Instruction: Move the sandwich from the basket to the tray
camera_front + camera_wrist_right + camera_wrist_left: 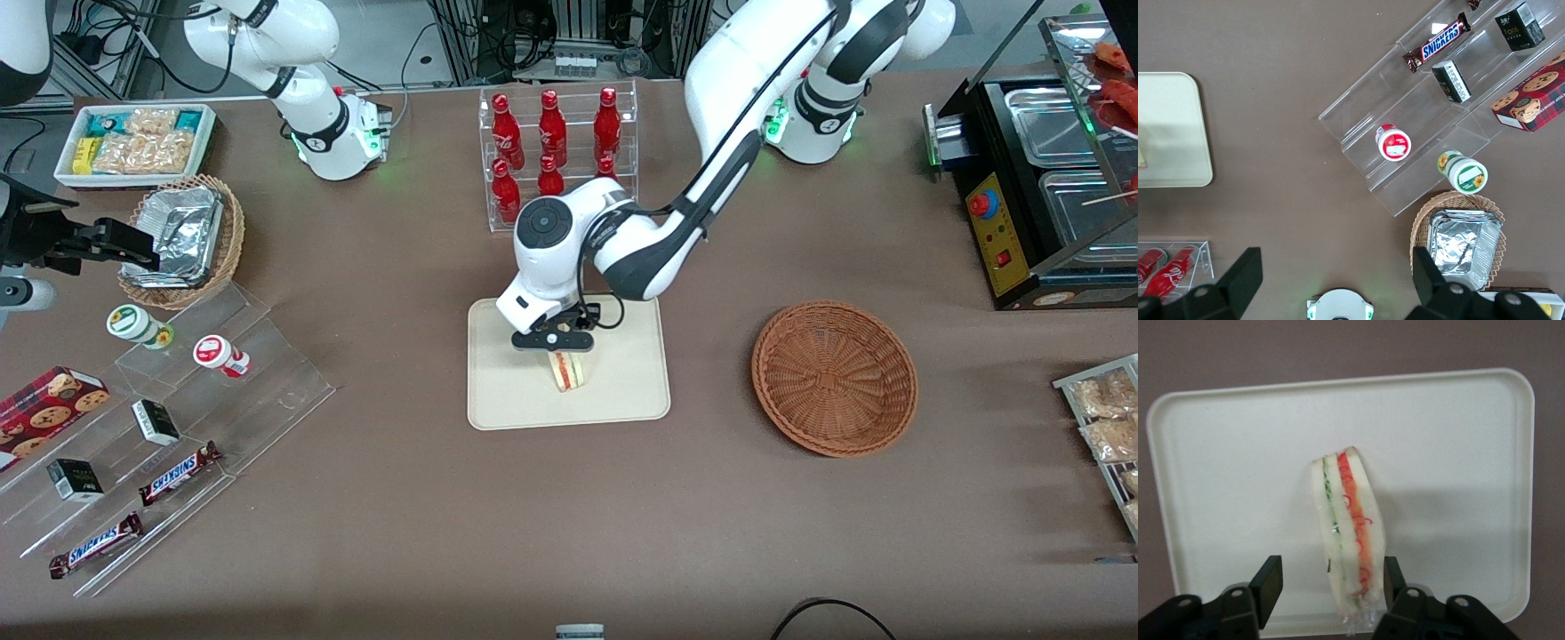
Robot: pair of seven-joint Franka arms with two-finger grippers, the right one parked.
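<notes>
The sandwich [569, 372] stands on its edge on the cream tray [622, 396], near the tray's middle. My left gripper [555, 350] is right above it, open, with one finger on each side of the wedge. In the left wrist view the sandwich [1348, 533] shows red, orange and green layers; one finger stands clear of it and the other only overlaps the bread's edge in view, well above it. The reddish-brown basket [834, 378] sits empty beside the tray, toward the working arm's end of the table. The tray's edge also shows in the right wrist view [1171, 133].
A clear rack of red bottles [556, 151] stands farther from the camera than the tray. Toward the parked arm's end are a foil-lined wicker basket [182, 236], acrylic steps with snacks [178, 400] and a white snack bin [133, 142]. A black food warmer [1040, 178] stands at the working arm's end.
</notes>
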